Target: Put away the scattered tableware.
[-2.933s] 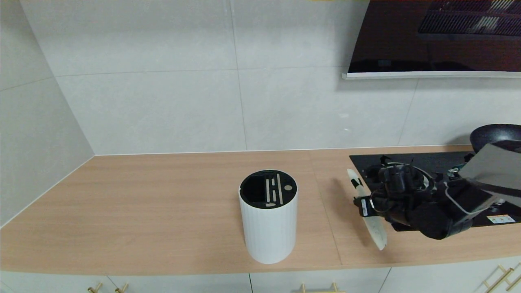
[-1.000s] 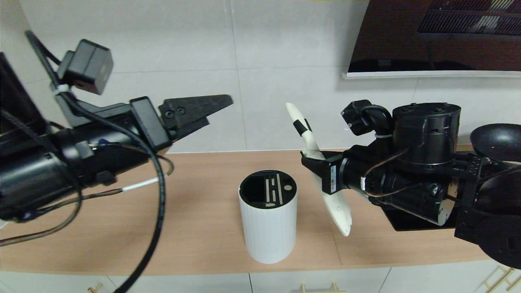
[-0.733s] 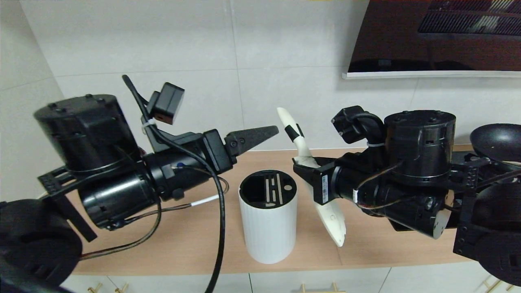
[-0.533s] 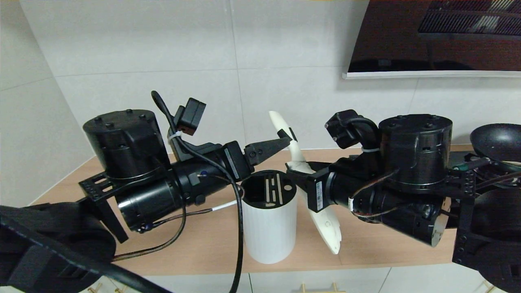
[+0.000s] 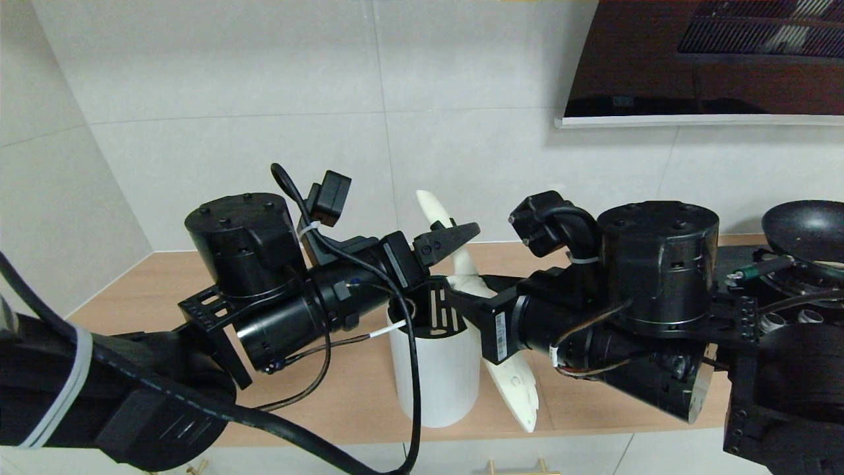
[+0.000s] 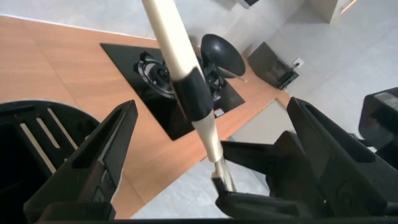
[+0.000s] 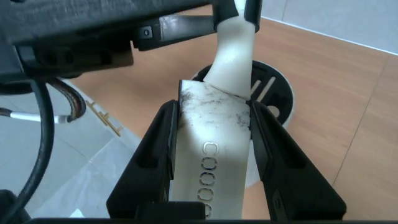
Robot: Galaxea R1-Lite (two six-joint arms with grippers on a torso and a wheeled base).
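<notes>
- In the head view, a white flat-bladed knife (image 5: 513, 390) with a black band round its pale handle is held aloft and tilted, handle uppermost. It is just to the right of a white ribbed cylindrical holder (image 5: 435, 379) with a black slotted top, which is stood on the light wooden tabletop (image 5: 142, 287). The blade is clamped in the closed jaws of the right gripper (image 5: 469, 298). The left gripper (image 5: 455, 236) is placed at the handle, above the holder's top.
- In the left wrist view, the jaws of the left gripper (image 6: 214, 165) are seen spread wide, one on either side of the knife (image 6: 186, 81) handle, with neither touching it. The holder (image 6: 28, 135) is seen close by below, and a black hob (image 6: 134, 62) and a black pan (image 6: 221, 53) are seen farther off on the tabletop (image 6: 56, 62).
- In the right wrist view, the jaws of the right gripper (image 7: 214, 155) are pressed shut against both sides of the knife (image 7: 214, 121) blade. The slotted top of the holder (image 7: 273, 87) is seen beneath it.
</notes>
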